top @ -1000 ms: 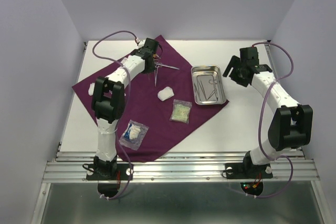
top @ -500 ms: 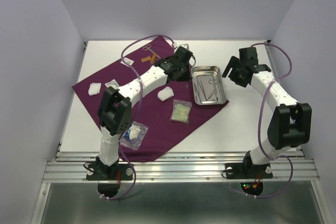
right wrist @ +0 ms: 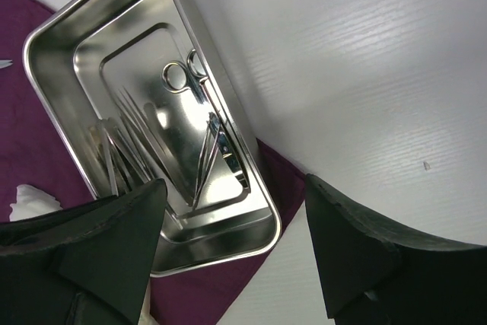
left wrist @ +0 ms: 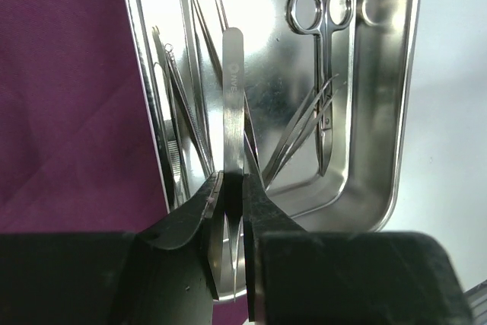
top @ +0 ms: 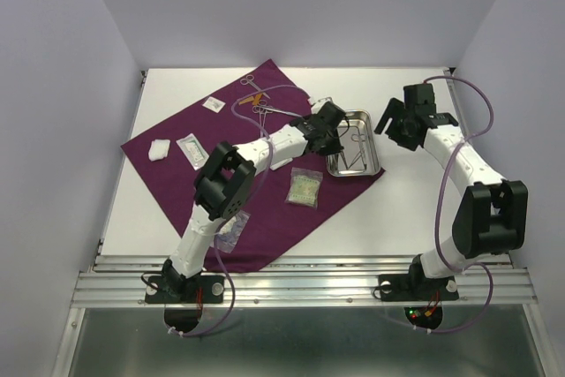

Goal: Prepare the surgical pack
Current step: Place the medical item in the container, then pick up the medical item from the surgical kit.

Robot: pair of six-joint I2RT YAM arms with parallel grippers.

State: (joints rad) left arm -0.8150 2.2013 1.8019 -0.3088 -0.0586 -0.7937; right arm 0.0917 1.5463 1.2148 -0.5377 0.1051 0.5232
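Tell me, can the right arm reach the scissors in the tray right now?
Probably yes. The right gripper is open beside the tray, and the scissors lie uncovered on that side. The left gripper, holding tweezers over the tray's other side, might crowd it.

A dark-purple cloth lies flat on the white worktop, turned like a diamond. At its 3 o'clock corner sits a shiny steel tray, partly on the cloth and partly on bare worktop. Inside it lie scissors and several thin instruments. One pair of tweezers is pinched between the fingers of the left gripper, its joined end over the tray. Toward 12 o'clock on the cloth lie gold-handled scissors and a slim instrument. At 9 o'clock a white gauze pad lies beside a clear packet. Toward 4 o'clock of centre lies a second packet with pale-yellow contents.
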